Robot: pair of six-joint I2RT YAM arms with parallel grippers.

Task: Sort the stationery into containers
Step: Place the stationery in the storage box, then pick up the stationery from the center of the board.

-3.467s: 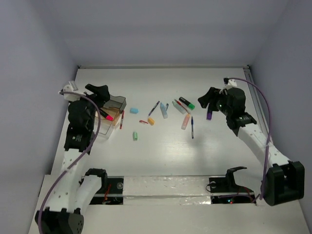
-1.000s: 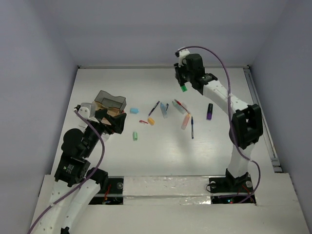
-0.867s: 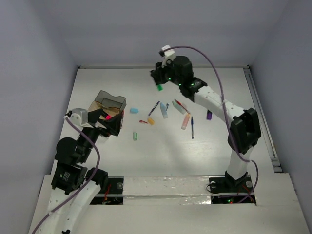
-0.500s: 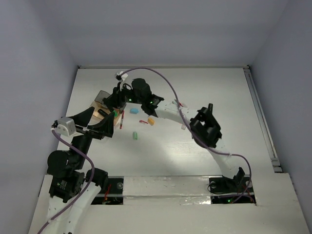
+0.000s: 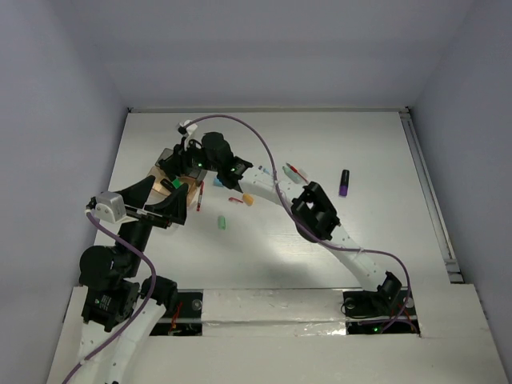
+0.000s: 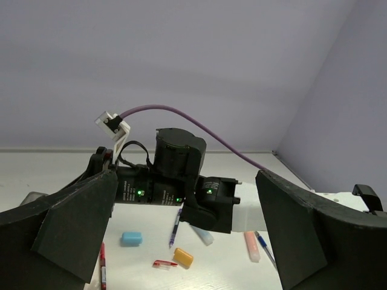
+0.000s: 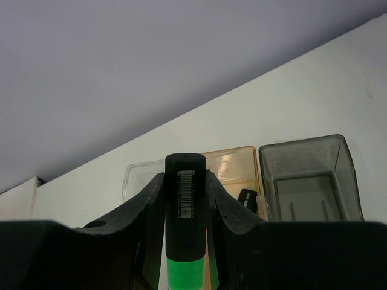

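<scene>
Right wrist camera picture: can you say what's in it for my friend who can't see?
The right end effector grips a black-and-green highlighter in the middle of the picture. Beyond it, on a white table, three containers sit side by side: clear, tan and smoky grey.

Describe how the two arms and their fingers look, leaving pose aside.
Both the left arm and right arm have white links with bulky black joints. A purple cable loops along each. The left fingers are broad, matte black wedges; the right fingers are black and angular, with stepped edges. Small green lights glow on the right wrist.
</scene>
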